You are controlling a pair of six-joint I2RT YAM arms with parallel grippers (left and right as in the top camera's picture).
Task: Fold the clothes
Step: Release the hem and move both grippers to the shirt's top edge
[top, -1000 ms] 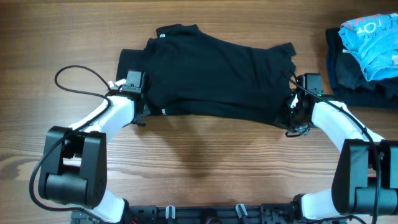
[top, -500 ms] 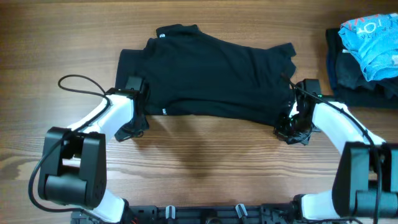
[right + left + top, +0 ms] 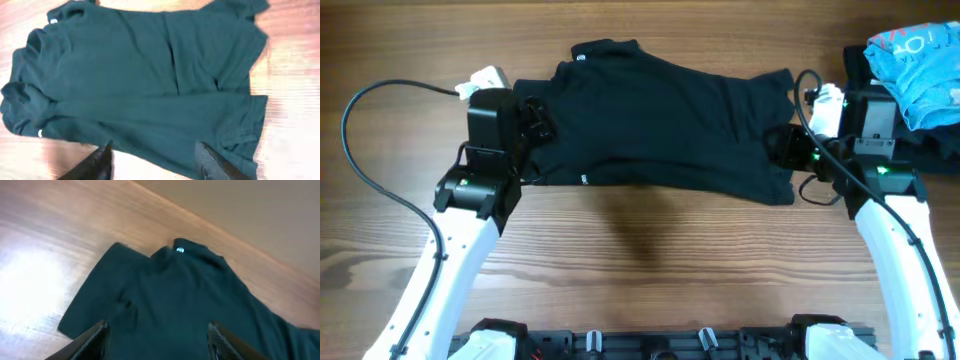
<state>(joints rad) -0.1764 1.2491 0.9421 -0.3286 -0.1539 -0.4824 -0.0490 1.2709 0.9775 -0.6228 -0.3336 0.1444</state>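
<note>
Both hands have just let go. The left hand [image 3: 538, 118] and the right hand [image 3: 788, 148] were pinched shut low at the near hem a second ago. They now stand with fingers well apart and nothing between them, lifted over the shirt's left sleeve and right edge. Both wrist views show the cloth lying free below the spread fingers. The black T-shirt [image 3: 660, 120] lies across the far middle of the table [image 3: 640, 260], with its white label [image 3: 582, 58] at the far left and what looks like a folded band along its near side. I judge one fold has been set down and more are needed. At the far right, a light-blue garment [image 3: 920, 70] sits on a dark stack [image 3: 875, 125], close to the right arm and crowding any fold from that side.
</note>
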